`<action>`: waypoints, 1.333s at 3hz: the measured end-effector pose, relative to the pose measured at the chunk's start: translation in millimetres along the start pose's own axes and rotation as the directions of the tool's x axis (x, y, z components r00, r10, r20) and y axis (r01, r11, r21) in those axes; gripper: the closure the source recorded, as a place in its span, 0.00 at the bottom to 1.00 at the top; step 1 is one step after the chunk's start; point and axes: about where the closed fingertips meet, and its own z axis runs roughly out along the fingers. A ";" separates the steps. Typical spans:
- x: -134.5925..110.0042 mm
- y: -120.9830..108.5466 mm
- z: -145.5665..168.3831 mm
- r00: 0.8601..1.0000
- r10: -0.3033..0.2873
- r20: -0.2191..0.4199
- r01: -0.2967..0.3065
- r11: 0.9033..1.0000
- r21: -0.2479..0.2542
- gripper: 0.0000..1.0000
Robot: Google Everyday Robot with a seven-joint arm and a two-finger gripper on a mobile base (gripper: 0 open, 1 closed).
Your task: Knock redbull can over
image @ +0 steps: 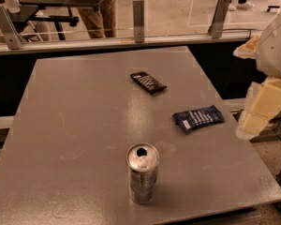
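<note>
The can (pixel 142 172) stands upright, lower centre on the worktop (pixel 75 125); the tool (pixel 263 109) is at the right edge, and it is open.

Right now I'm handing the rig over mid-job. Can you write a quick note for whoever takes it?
The pincer hangs off the right edge of the table, beside the blue wrapper, well away from the can.
The can stands upright near the front edge; the black wrapper lies farther back.
Done: nothing, can not yet knocked over.
Left: bring the pincer to the can and tip it.
</note>
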 end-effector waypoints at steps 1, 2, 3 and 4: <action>-24.5 23.4 9.1 0.993 -0.034 0.112 0.038 0.999 -0.031 0.00; -64.8 60.1 22.8 0.957 -0.079 0.280 0.109 0.990 -0.094 0.00; -91.2 84.4 31.1 0.914 -0.088 0.396 0.152 0.979 -0.134 0.00; -122.0 118.1 47.1 0.860 -0.099 0.500 0.216 0.960 -0.181 0.00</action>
